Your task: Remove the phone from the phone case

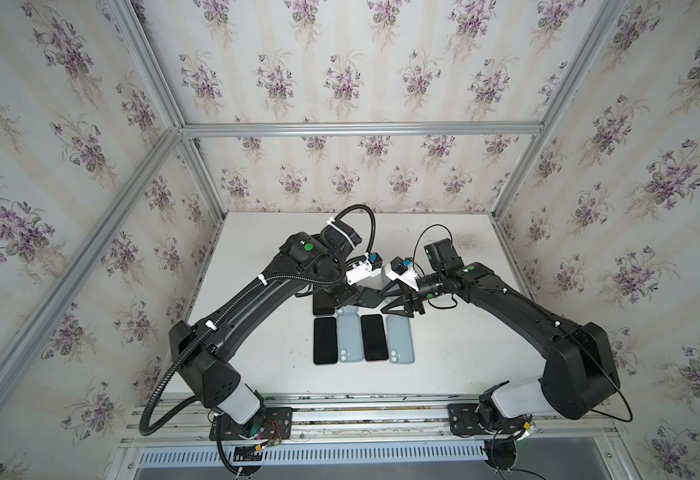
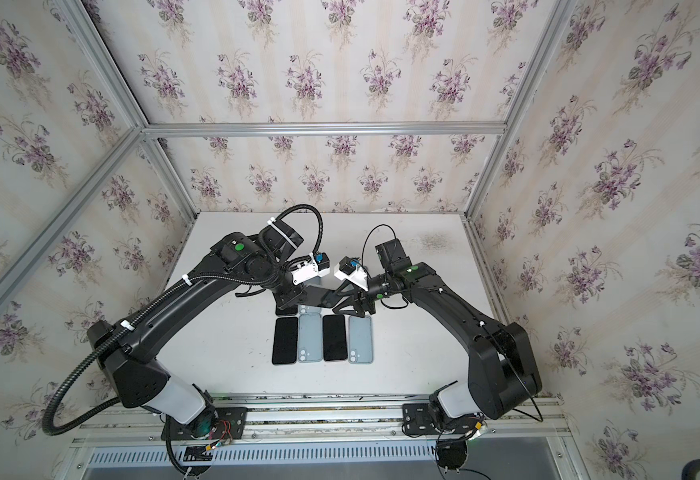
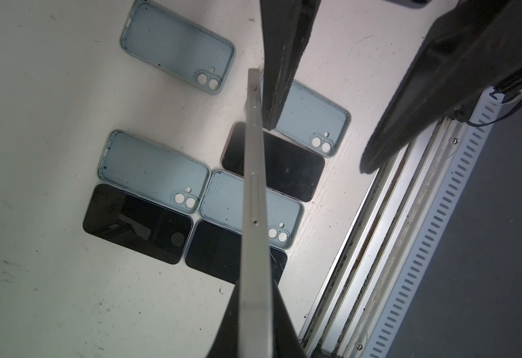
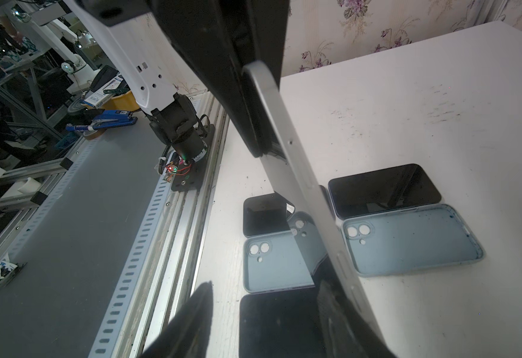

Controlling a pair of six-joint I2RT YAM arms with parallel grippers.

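Phone (image 3: pixel 255 186): bare, edge-on, clamped at one end by the left gripper (image 3: pixel 253 322), above the empty cases (image 3: pixel 154 167). The right gripper (image 4: pixel 265 291) straddles its free end, jaws apart, not yet gripping. Centre the jaws on the flat faces, close squarely, then release the left grip.

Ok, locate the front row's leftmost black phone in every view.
Top view: black phone, row's left end.
Top view: black phone, same spot.
Left wrist: black phone, partly behind held phone.
Right wrist: black phone, beyond pale blue case.
Landmark: that case, alongside it everywhere.
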